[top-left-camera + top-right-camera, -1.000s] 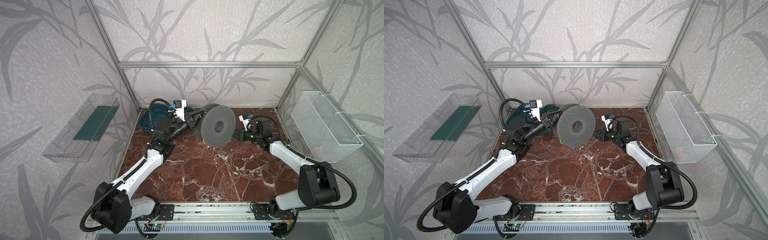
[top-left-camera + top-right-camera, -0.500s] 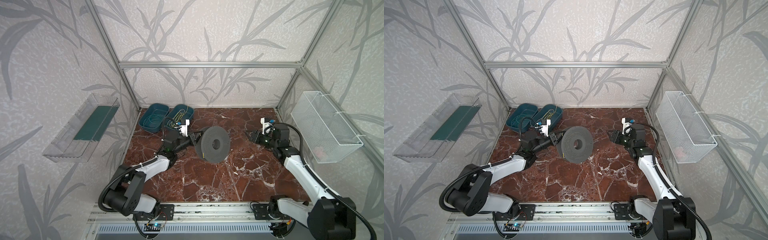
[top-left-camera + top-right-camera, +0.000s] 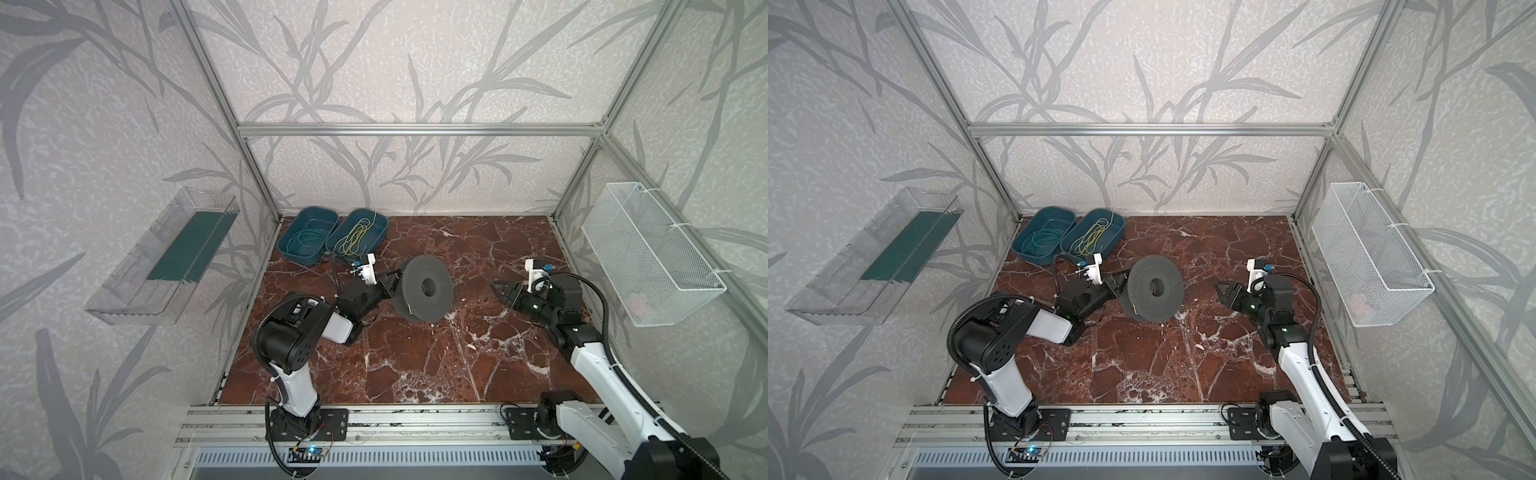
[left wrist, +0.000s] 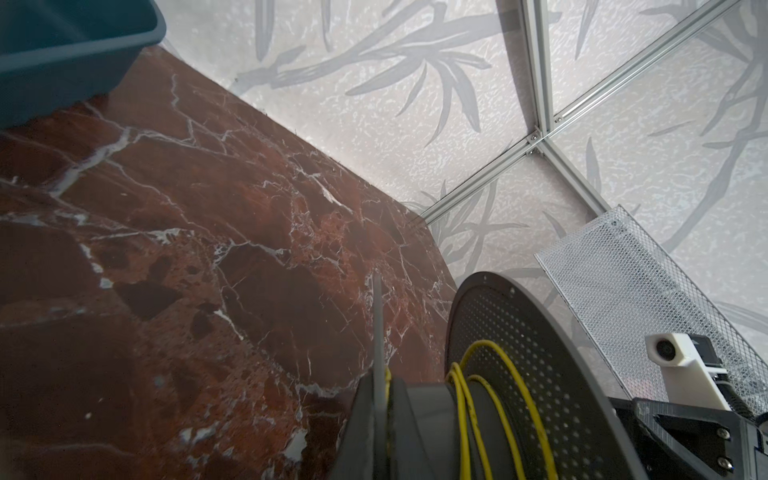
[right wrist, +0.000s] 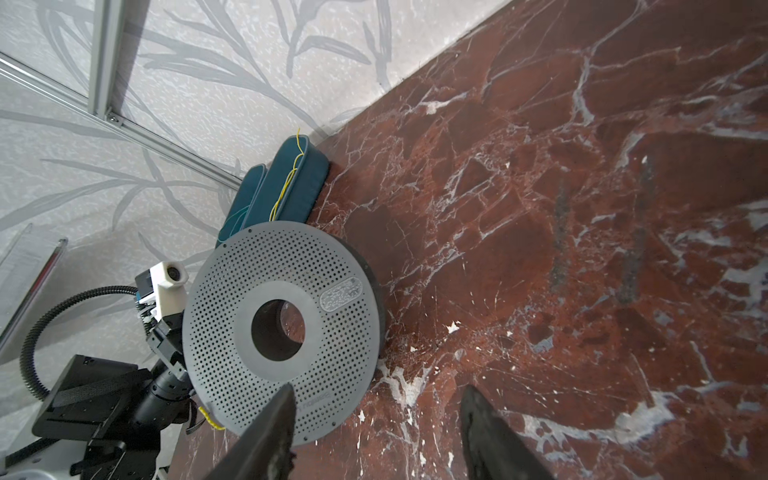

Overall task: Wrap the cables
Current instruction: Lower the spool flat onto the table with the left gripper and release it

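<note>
1. Across both top views: left tool (image 3: 391, 283) clenched on grey spool (image 3: 441, 300); right tool (image 3: 498, 291) released, well apart; loose cables (image 3: 353, 241) in teal bin (image 3: 377, 227).
2. Left wrist: cables (image 4: 478, 399) wound round spool (image 4: 548, 365) hub.
3. Right wrist: right tool (image 5: 382, 432) spread, empty.

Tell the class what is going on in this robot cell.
The left gripper is clamped on the rim of a grey spool, holding it tilted. A few turns of yellow cable sit on its hub. The right gripper is open and apart from the spool, holding nothing. More loose yellow cables lie in a teal bin at the back.
</note>
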Robot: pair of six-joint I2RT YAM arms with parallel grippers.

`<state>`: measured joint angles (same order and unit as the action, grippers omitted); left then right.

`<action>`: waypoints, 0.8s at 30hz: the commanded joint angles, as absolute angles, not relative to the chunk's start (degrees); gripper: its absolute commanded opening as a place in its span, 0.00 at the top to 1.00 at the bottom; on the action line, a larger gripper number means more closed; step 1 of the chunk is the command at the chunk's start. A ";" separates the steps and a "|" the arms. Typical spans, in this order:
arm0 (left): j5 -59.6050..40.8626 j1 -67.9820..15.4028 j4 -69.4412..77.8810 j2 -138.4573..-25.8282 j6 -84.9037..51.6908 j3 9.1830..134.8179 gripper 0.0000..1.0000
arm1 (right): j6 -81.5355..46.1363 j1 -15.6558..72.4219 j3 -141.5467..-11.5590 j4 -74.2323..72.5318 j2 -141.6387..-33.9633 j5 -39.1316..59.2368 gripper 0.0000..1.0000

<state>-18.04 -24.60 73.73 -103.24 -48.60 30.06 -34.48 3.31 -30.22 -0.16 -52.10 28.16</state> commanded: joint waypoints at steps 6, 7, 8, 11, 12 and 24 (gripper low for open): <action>-14.43 -24.82 81.13 -108.34 -50.48 29.77 0.96 | -34.54 3.17 -31.01 -0.77 -51.17 30.12 0.36; -14.21 -24.84 81.19 -108.62 -50.52 29.34 0.92 | -34.63 3.17 -31.08 -0.78 -51.24 30.31 0.36; -13.91 -24.86 81.16 -109.07 -50.30 28.98 0.87 | -34.46 3.16 -31.33 -0.65 -51.32 30.56 0.36; -13.94 -24.82 81.18 -110.01 -49.74 27.97 0.76 | -33.97 3.16 -32.02 -0.02 -51.42 30.85 0.36; -14.23 -24.77 81.18 -110.11 -49.23 27.74 0.72 | -33.76 3.19 -32.21 0.17 -51.42 30.92 0.36; -10.01 -24.30 76.38 -108.42 -49.14 22.25 0.57 | -31.70 3.19 -34.66 5.13 -50.33 30.22 0.35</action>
<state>-12.16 -24.60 77.01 -110.63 -49.08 23.22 -33.12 3.31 -32.47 2.59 -51.53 30.04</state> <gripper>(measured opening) 0.428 0.647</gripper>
